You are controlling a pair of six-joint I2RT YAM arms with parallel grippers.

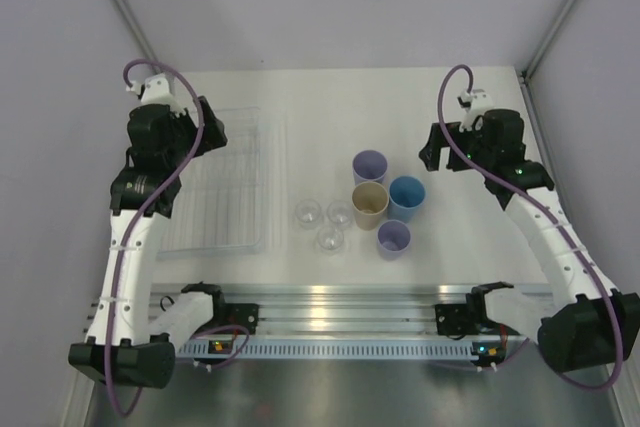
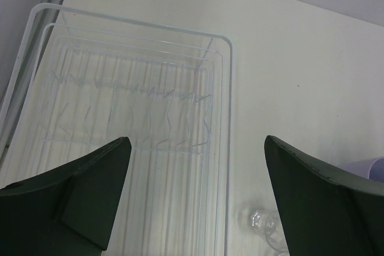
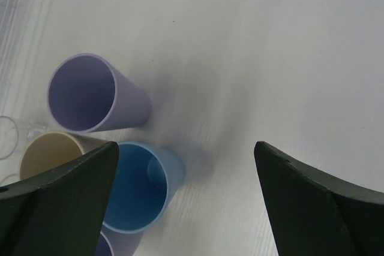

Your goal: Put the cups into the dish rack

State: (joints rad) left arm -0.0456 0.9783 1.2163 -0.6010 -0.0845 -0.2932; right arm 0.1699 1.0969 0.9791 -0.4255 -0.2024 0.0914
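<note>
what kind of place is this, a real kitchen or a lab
Probably a lab test bench, not a kitchen: left arm and right arm bolted to an aluminium rail, bare grey walls, plain white table.

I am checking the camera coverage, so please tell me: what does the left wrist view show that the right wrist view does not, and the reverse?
Only the left wrist view: the dish rack's slats, bare of cups, between the fingers of the open left gripper. Only the right wrist view: the blue tumbler and the beige tumbler, upright, by the open right gripper. Both: the white table, the dish rack's edge, part of a clear cup, and lavender: a whole lavender tumbler in the right view, only a sliver at the left view's edge.
</note>
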